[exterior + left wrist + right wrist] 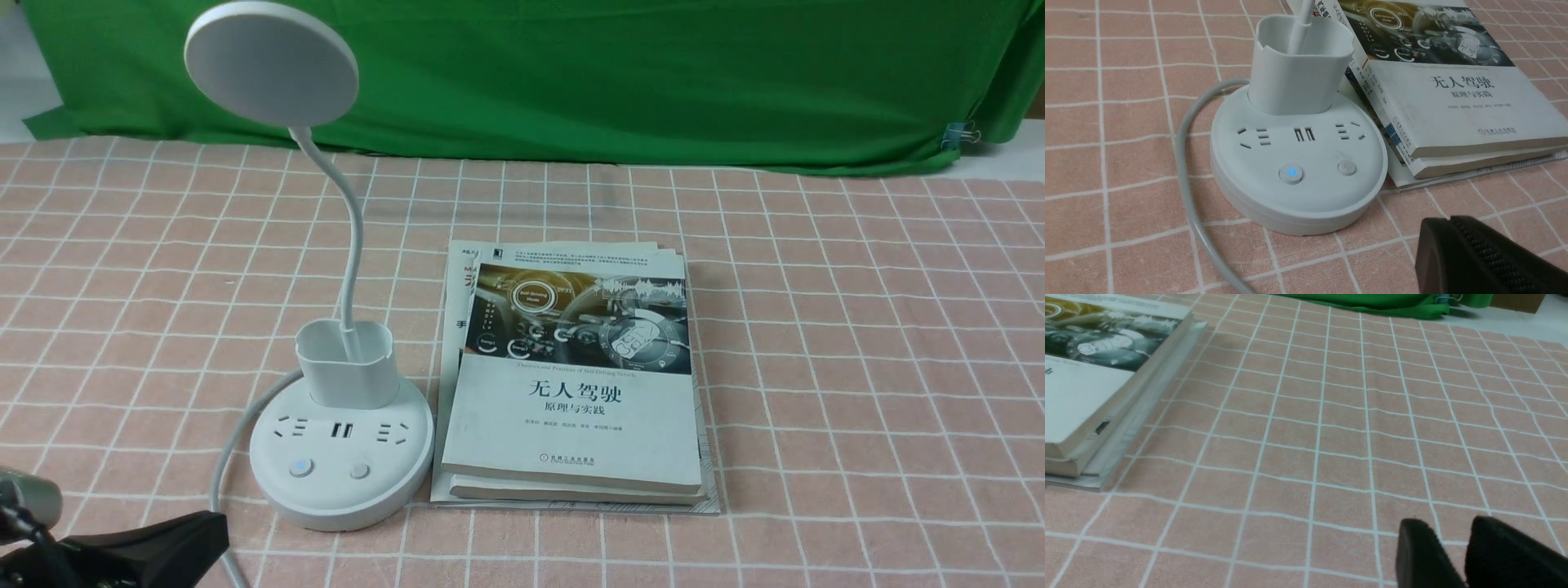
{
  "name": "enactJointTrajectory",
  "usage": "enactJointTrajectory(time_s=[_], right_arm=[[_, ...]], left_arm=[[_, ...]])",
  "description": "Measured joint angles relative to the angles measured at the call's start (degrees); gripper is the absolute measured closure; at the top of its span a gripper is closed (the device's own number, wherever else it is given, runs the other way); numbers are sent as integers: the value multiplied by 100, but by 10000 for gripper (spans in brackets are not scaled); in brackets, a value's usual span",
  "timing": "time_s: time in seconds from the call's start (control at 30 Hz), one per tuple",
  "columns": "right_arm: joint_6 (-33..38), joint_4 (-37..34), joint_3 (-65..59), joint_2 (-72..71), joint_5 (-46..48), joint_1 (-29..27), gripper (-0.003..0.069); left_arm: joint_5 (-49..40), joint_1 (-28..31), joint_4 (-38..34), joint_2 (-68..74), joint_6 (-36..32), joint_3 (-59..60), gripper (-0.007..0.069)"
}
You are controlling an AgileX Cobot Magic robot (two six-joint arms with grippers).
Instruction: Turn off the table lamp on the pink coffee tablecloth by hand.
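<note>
Nearest of all is the left gripper (214, 527), on the near left side of the lamp base (1298, 196) and apart from it, its black fingers pressed together with nothing between them. The right gripper (1447, 526) is well apart from the lamp base, over the pink coffee tablecloth (1290, 457); its fingers are parted, released, with cloth showing in the gap.

The table lamp (343, 490) stands upright on that salmon, white-gridded cloth, at the left edge of the stack of books (571, 425). Two round buttons sit on the near part of the lamp base — the left button (1291, 173) bears a blue power mark, the right button (1347, 168) is plain grey. Just beyond them come the slots of the sockets (1304, 134), and behind those the cup-like holder (347, 367) rises from the far part of the base. The grey-white cord (237, 449) leaves behind the holder and curves round the left side of the base toward the near edge.

From the holder the bendy neck (356, 237) gives the lamp its long axis: it goes up, then bows left and away. The round flat head (272, 65) tops it, up and to the left of the base — its pale grey face tilted downward and toward the camera. Farthest, beyond the base and books, hangs the green cloth (612, 82).
</note>
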State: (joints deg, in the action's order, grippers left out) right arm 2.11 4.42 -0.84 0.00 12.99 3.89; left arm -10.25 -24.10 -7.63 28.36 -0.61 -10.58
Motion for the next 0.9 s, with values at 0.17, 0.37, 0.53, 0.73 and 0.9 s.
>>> enactJointTrajectory(time_s=[0.17, 0.37, 0.53, 0.73, 0.9], right_arm=[[0, 0, 0, 0, 0, 0, 419], [0, 0, 0, 0, 0, 0, 419], [0, 0, 0, 0, 0, 0, 419], [0, 0, 0, 0, 0, 0, 419], [0, 0, 0, 0, 6, 0, 419]], left_arm=[[453, 201, 198, -237, -114, 163, 628], [716, 1364, 89, -1060, -174, 636, 628], [693, 2447, 3, -2000, -174, 1065, 628], [111, 2947, -190, -2770, -174, 1093, 628], [-547, 2949, -272, -2838, -175, 1097, 628]])
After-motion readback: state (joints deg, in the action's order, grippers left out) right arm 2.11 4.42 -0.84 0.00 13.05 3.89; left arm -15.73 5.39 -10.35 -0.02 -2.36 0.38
